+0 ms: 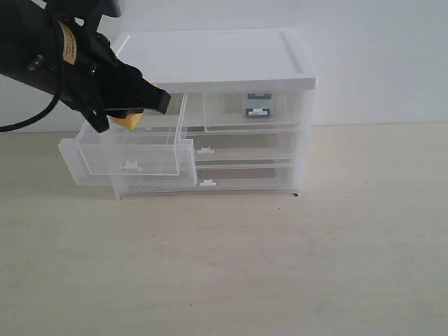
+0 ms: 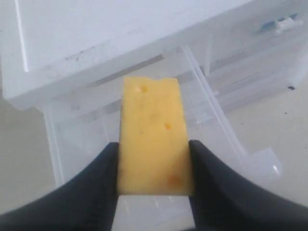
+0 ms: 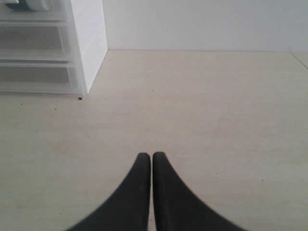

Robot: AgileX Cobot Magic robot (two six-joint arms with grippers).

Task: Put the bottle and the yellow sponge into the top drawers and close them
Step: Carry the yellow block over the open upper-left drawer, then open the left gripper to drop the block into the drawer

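The left claw [image 1: 142, 109] is clenched on the yellow sponge [image 2: 153, 134], one finger on each long side, and holds it in the air over the left top drawer [image 1: 89, 165], which stands pulled out of the white cabinet [image 1: 210, 56]. What matters for the coming move is that the drawer's open mouth lies straight below the sponge. In the left wrist view the sponge sits between the drawer's two side walls, clear of both. Its long axis runs out from the claw toward the cabinet, in line with the drawer's own length, and its far end is near the cabinet front. It should therefore fit without turning, and lowering and letting go looks like all that is needed. The bottle [image 1: 257, 105] already sits inside the right top drawer [image 1: 231, 119], which is pushed in. The right claw [image 3: 152, 161] is clenched on nothing, raised well over the bare tabletop [image 3: 216, 120] and well apart from the cabinet, so the left arm is far nearer the open drawer.
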